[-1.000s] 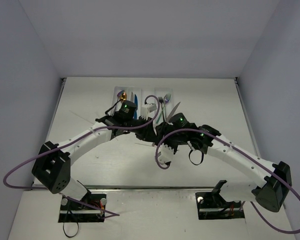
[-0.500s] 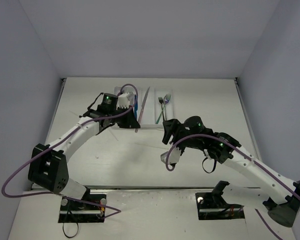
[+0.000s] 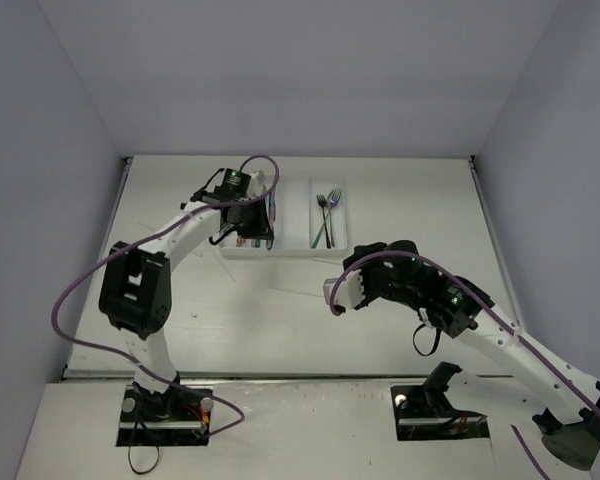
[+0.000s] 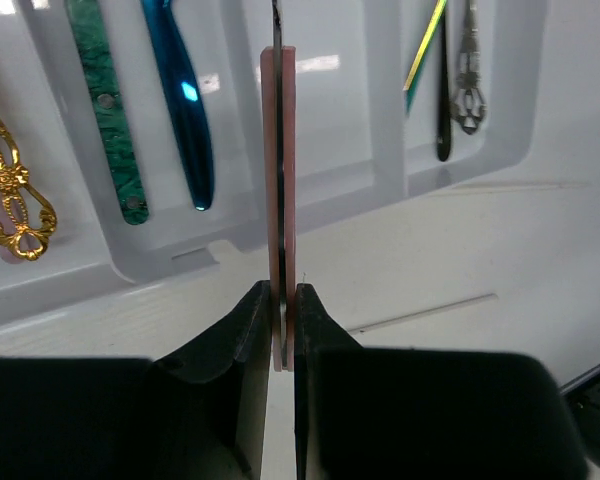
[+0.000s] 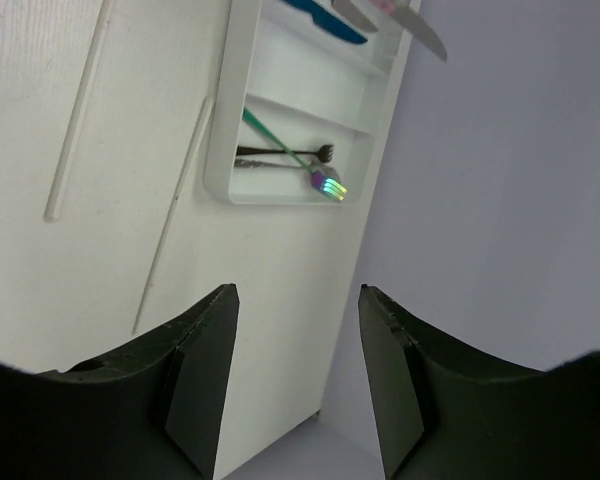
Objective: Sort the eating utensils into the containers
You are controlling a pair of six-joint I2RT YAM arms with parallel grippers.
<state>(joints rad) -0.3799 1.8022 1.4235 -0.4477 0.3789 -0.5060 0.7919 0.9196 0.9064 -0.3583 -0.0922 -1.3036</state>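
Note:
My left gripper (image 4: 282,290) is shut on a pink-handled knife (image 4: 280,150), held on edge and pointing at the white tray (image 4: 180,265). It hovers just in front of the tray's near rim (image 3: 280,250). In the compartments lie a gold spoon handle (image 4: 10,195), a green handle (image 4: 110,120) and a blue knife (image 4: 185,100). Forks (image 3: 325,215) rest in the right compartment. My right gripper (image 5: 298,292) is open and holds nothing, well above the table to the right of the tray. Thin pale sticks (image 5: 75,120) lie on the table.
A second pale stick (image 5: 170,230) lies beside the tray's long side. Grey walls close the table on three sides. The left arm (image 3: 185,235) stretches across the left half of the table. The right arm (image 3: 450,305) crosses the right half.
The left arm has swung left and forward, carrying the knife to the tray's left part. The right arm has pulled back from the tray toward the right.

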